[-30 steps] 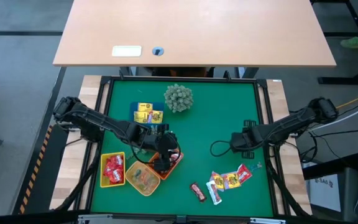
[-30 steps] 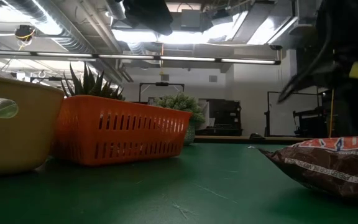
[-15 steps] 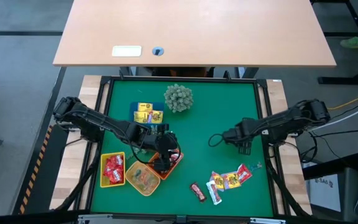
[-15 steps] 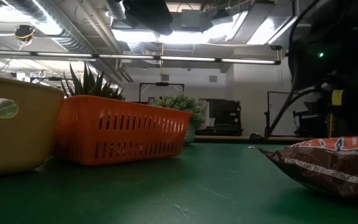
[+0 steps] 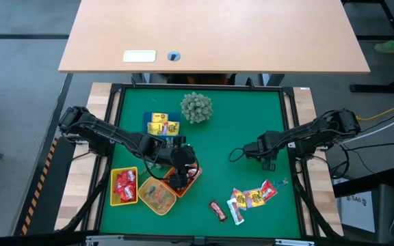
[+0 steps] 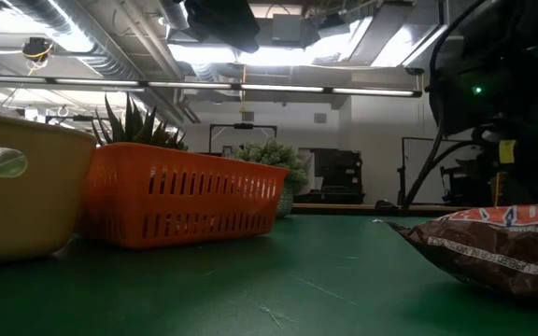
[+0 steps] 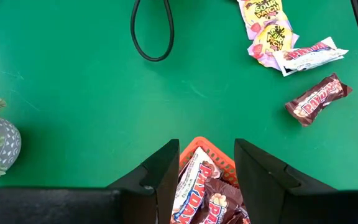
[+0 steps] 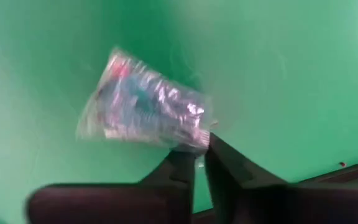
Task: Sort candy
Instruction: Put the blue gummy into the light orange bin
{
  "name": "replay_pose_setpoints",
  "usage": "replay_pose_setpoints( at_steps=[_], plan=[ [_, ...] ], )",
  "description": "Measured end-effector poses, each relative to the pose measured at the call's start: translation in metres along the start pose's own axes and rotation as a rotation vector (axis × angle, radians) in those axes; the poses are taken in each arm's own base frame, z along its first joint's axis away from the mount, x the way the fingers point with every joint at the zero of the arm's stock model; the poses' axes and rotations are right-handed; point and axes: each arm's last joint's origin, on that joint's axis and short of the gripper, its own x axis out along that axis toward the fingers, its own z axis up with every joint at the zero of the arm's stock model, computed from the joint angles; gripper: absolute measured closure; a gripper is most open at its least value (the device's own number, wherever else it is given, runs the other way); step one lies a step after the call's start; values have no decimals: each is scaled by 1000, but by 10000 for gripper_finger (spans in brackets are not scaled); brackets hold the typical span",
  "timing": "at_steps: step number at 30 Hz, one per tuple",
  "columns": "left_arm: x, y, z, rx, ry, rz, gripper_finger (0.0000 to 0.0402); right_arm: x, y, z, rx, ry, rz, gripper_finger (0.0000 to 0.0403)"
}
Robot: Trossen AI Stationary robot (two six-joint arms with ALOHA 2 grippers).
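Observation:
My right gripper [image 8: 201,149] points down at the green mat's right side [image 5: 269,162] and is shut on a small clear-wrapped candy [image 8: 145,102]. My left gripper [image 7: 207,165] hangs open above the orange tray [image 5: 185,179], which holds dark brown bars [image 7: 207,199]. Loose candy [image 5: 252,198] lies near the front right, with a dark brown bar [image 5: 217,210] beside it. Red packets fill a yellow tray [image 5: 124,186]. Yellow packets [image 5: 163,125] lie in a blue tray at the far left. My right gripper pinches the clear candy by a corner of its wrapper [image 8: 197,138], between the tips of its two fingers. The fingers come steeply from above. The rest of the candy reaches away from the fingers just over the green mat; whether it rests there, I cannot tell.
A spiky pale green plant ball [image 5: 196,107] stands at the far middle. A second yellow tray [image 5: 157,197] with clear pieces sits between the red-packet tray and the orange one. A black cable loop [image 5: 238,156] hangs by my right wrist. The mat's middle is bare.
My right arm has sunk toward the mat and tipped more steeply downward, shifting a little toward the table's left.

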Motion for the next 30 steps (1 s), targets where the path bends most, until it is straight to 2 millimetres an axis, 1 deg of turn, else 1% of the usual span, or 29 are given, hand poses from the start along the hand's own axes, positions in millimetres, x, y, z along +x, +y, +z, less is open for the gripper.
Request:
replay_pose_setpoints(
  at_steps=[2, 3, 8, 11, 14, 17, 22, 27, 30],
  plan=[
    [0, 0, 0, 0, 0, 0, 263, 0, 0, 0, 0, -1, 0, 391],
    [0, 0, 0, 0, 0, 0, 263, 0, 0, 0, 0, -1, 0, 396],
    [0, 0, 0, 0, 0, 0, 263, 0, 0, 0, -1, 0, 5, 386],
    [0, 0, 0, 0, 0, 0, 263, -2, 1, 1, -13, 0, 28, 396],
    [0, 0, 0, 0, 0, 0, 263, -9, 3, 6, -39, -19, 77, 398],
    [0, 0, 0, 0, 0, 0, 263, -22, 5, 13, -53, -61, 119, 395],
    [0, 0, 0, 0, 0, 0, 263, -53, 8, 29, -65, -178, 167, 399],
    [-1, -2, -1, 7, -1, -4, 263, -83, 10, 45, -93, -347, 206, 397],
    [-1, -4, -1, 47, -2, -9, 263, -99, 11, 55, -87, -460, 234, 400]
  ],
)
